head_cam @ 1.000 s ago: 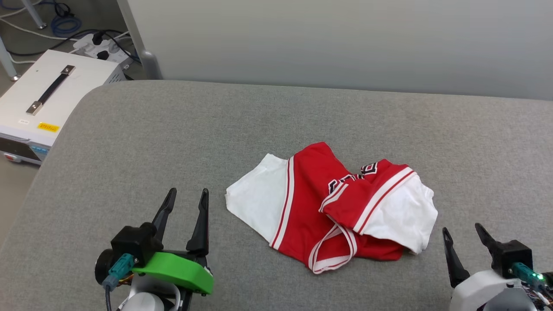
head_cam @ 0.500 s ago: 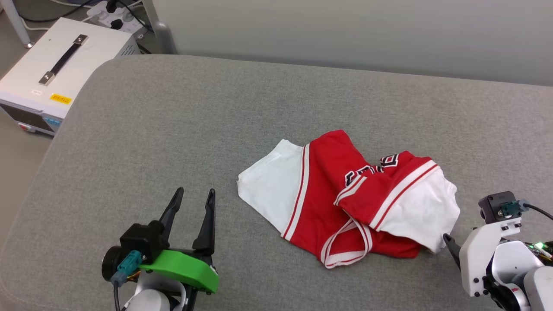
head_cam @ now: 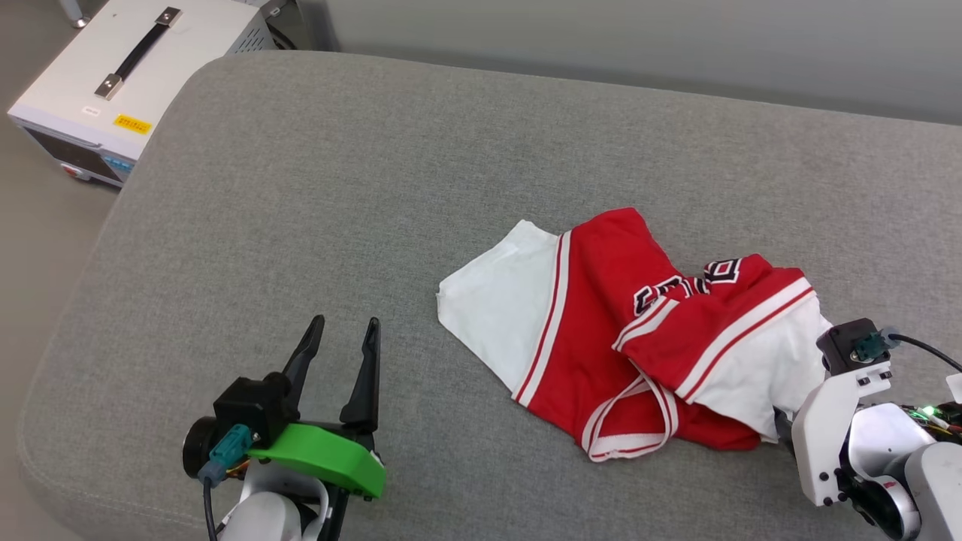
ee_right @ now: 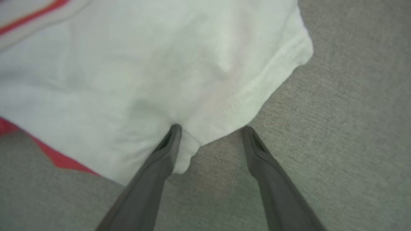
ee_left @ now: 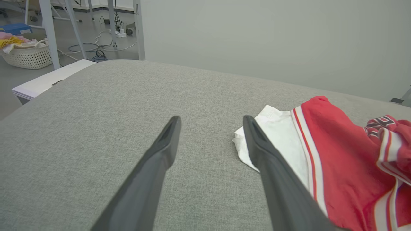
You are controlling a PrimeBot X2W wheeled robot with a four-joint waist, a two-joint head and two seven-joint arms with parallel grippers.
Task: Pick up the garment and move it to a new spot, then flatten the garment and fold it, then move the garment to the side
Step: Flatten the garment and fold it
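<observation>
Lying crumpled right of centre on the grey fabric cushion [head_cam: 338, 188], the red jersey shirt with white sleeves [head_cam: 594, 330] is stretched left to right, its black lettering creased beyond reading. The left gripper [head_cam: 346, 323] is held spread and empty. The right gripper [ee_right: 212, 128] is spread astride the right sleeve's hem.

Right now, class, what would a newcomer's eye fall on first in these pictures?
A crumpled red and white shirt lies on the grey cushion, right of centre. The right gripper stands open at the edge of its white sleeve, while the left gripper, also open, sits apart at the lower left.
</observation>
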